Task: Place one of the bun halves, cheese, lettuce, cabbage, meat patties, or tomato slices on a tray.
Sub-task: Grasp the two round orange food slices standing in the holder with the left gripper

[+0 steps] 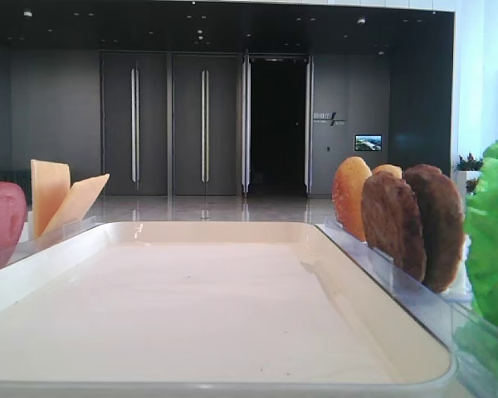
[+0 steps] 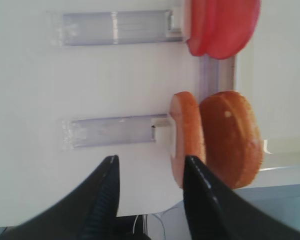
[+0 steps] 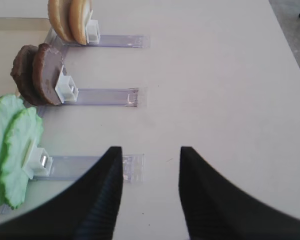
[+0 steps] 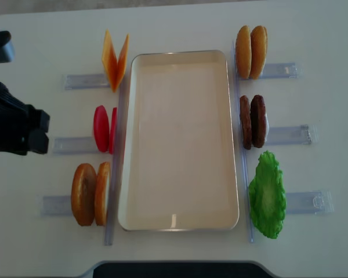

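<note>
The tray [image 4: 180, 139] lies in the middle of the white table [image 4: 313, 35], its long side running from near edge to far edge. Bun halves [image 4: 90, 194] stand on edge by its near left corner. The left gripper [image 2: 147, 187] and right gripper [image 3: 150, 175] are both spread wide, holding nothing; dark doors [image 1: 170, 124] are behind.

Dark wall [image 1: 58, 116], double doors [image 1: 170, 124], glossy floor [image 1: 207, 209].

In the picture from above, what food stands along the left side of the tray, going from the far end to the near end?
Cheese → tomato slices → bun halves, all beside the tray.
</note>
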Available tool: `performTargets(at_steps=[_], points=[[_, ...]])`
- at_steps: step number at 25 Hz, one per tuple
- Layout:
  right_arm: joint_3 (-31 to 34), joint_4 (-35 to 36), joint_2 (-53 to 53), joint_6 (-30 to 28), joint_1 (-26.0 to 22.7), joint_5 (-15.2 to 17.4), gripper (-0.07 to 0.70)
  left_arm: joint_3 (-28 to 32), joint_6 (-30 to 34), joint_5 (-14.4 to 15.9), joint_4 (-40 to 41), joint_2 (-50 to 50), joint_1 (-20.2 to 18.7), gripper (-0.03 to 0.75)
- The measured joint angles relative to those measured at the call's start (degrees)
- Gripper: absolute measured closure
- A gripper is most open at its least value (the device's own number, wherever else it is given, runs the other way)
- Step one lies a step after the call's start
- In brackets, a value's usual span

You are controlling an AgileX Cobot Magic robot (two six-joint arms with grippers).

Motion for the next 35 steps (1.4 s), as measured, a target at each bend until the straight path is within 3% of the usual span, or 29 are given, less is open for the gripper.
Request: performTargets(at_steps=[8, 12, 22, 27, 35], points=[[0.0, 0.0, 0.0, 0.0, 0.0, 0.0, 0.338, 0.0, -13.7, -1.5, 2.6, 0.0, -19.1, 0.387], [0.0, 0.0, 0.0, 0.0, 0.0, 0.0, 0.338, 0.0, -18.8, -1.8, 4.1, 0.0, -24.9, 0.387], [0.0, 0.0, 0.0, 0.0, 0.0, 0.0, 0.338, 0.0, -20.2, -1.7, 4.1, 2.9, -26.2, 0.267], [0.0, 0.0, 0.0, 0.0, 0.0, 0.0, 0.338, 1.6, -20.3, -4.4, 3.1, 5.2, -26.7, 0.259], [0.0, 0.0, 0.0, 0.0, 0.0, 0.0, 0.338, 3.0, -21.2, -6.0, 2.9, 10.2, -27.4, 0.259]])
